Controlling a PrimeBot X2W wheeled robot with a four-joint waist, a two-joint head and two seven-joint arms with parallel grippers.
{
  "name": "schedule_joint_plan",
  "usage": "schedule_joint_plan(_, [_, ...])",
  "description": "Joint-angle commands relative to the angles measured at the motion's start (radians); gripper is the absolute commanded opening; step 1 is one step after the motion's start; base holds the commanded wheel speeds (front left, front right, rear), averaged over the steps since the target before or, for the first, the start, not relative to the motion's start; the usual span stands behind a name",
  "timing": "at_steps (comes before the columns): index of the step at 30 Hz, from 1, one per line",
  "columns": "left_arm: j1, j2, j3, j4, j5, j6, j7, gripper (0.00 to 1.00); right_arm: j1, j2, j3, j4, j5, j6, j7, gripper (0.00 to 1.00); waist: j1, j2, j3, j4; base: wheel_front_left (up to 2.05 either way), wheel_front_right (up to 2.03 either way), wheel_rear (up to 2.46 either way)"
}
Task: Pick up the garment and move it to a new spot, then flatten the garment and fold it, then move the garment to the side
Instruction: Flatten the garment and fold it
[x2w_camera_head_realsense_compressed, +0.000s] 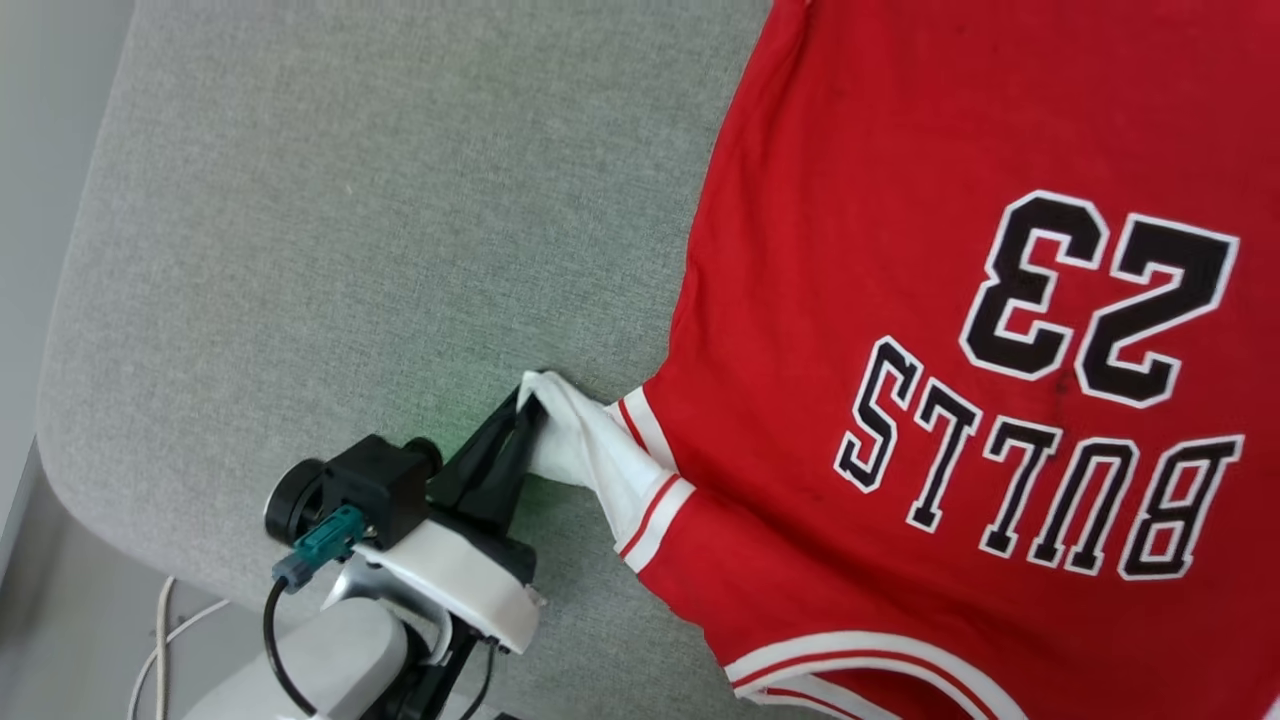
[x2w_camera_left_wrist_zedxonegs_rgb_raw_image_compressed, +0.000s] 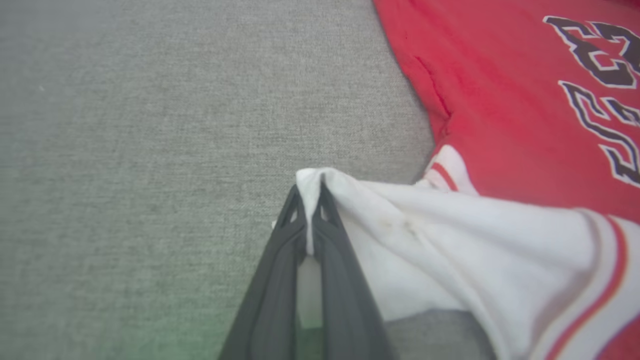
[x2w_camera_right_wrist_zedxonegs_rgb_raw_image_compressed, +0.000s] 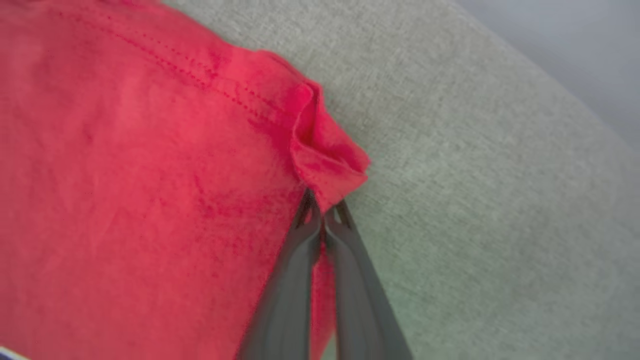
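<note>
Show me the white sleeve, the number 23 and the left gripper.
white sleeve (x2w_camera_left_wrist_zedxonegs_rgb_raw_image_compressed: 450, 240), left wrist view, middle of its fabric.
number 23 (x2w_camera_head_realsense_compressed: 1015, 345), head view, on the digit 3.
left gripper (x2w_camera_head_realsense_compressed: 530, 408), head view, between its fingertips.

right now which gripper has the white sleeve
The left gripper: its fingers pinch the garment's white sleeve tip, while the right gripper pinches a red corner.

Garment: thin red cloth, matt, fine knit, with a stitched hem. Its sleeve is soft white cloth, faintly stained. The lettering is black with white edging, flat and matt.
Upholstered surface: grey woven cloth, coarse-grained, matt.
Left gripper: dark matt fingers with open ribbing, plastic by the look; glossy white shell behind.
Right gripper: same dark matt fingers.
Connector: teal plastic.
</note>
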Motion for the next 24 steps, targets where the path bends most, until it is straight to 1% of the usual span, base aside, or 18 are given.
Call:
schedule_joint_plan(1, [0.029,0.010,0.010,0.013,-0.002,0.009,0.002,0.00,0.027,0.009,0.012,0.004,0.020,0.000,-0.020,0.00,0.0000,0.0000,-0.044,-0.030,0.00,0.00,0.00])
schedule_joint_plan(3, [0.050,0.015,0.023,0.015,-0.005,0.014,0.002,0.00,0.019,0.000,0.026,-0.026,0.046,0.000,-0.058,0.00,0.0000,0.0000,-0.083,-0.051,0.00,0.00,0.00])
schedule_joint_plan(7, [0.108,0.034,0.057,0.014,-0.015,0.028,0.001,0.00,0.061,-0.049,0.089,-0.105,0.111,0.000,-0.106,0.00,0.0000,0.0000,-0.171,-0.102,0.00,0.00,0.00])
schedule_joint_plan(9, [0.141,0.051,0.070,0.014,-0.022,0.036,0.000,0.00,0.094,-0.089,0.115,-0.158,0.152,0.000,-0.128,0.00,0.0000,0.0000,-0.215,-0.128,0.00,0.00,0.00])
schedule_joint_plan(12, [0.187,0.070,0.089,0.009,-0.036,0.048,0.000,0.00,0.172,-0.166,0.146,-0.247,0.219,0.000,-0.162,0.00,0.0000,0.0000,-0.274,-0.165,0.00,0.00,0.00])
schedule_joint_plan(16, [0.251,0.095,0.117,-0.001,-0.053,0.065,0.000,0.00,0.328,-0.290,0.160,-0.355,0.289,0.000,-0.217,0.00,0.0000,0.0000,-0.336,-0.212,0.00,0.00,0.00])
schedule_joint_plan(19, [0.291,0.112,0.134,-0.007,-0.061,0.071,0.000,0.00,0.486,-0.372,0.141,-0.392,0.343,0.000,-0.278,0.00,0.0000,0.0000,-0.366,-0.239,0.00,0.00,0.00])
schedule_joint_plan(22, [0.324,0.125,0.146,-0.014,-0.064,0.078,0.000,0.00,0.660,-0.419,0.114,-0.390,0.392,0.000,-0.352,0.00,0.0000,0.0000,-0.392,-0.263,0.00,0.00,0.00])
schedule_joint_plan(24, [0.340,0.134,0.152,-0.018,-0.067,0.080,0.000,0.00,0.778,-0.434,0.101,-0.377,0.423,0.000,-0.395,0.00,0.0000,0.0000,-0.405,-0.275,0.00,0.00,0.00])
